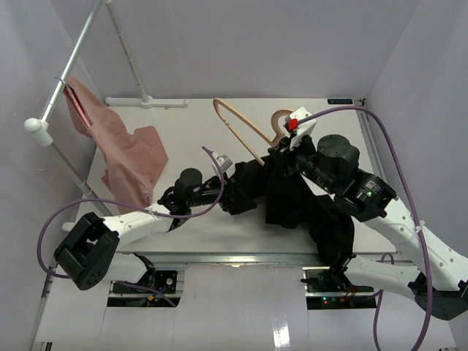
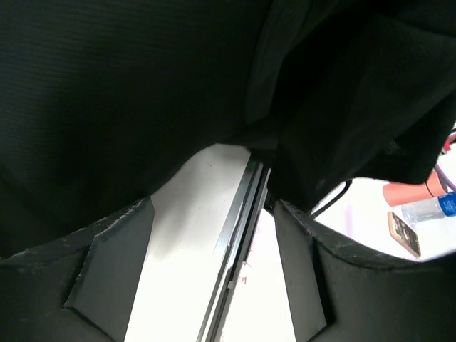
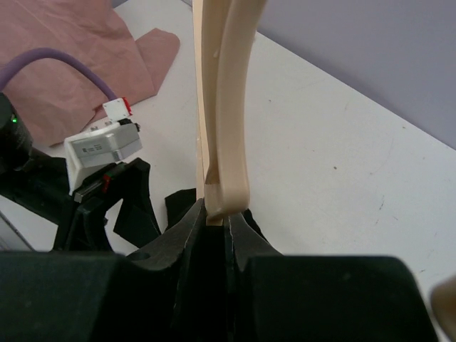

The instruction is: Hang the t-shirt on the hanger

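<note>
Toward the far right of the table [image 1: 183, 121], the right gripper [image 3: 217, 217] is clamped narrow on the wooden hanger [image 3: 228, 107], pinching it at one small spot near its hook while one side of it juts away to the far left. The black t-shirt [image 1: 292, 194] lies bunched between the two arms, partly draped over the right one and trailing to the near edge. The left gripper [image 2: 214, 206] stands wide with nothing between its jaws, the fabric just beyond its tips.

- A tug on the cloth could swivel the hanger in that thin pinch.
- Closing blind into the bunch could catch several layers.
- Loose fabric may slide off the near edge.
</note>
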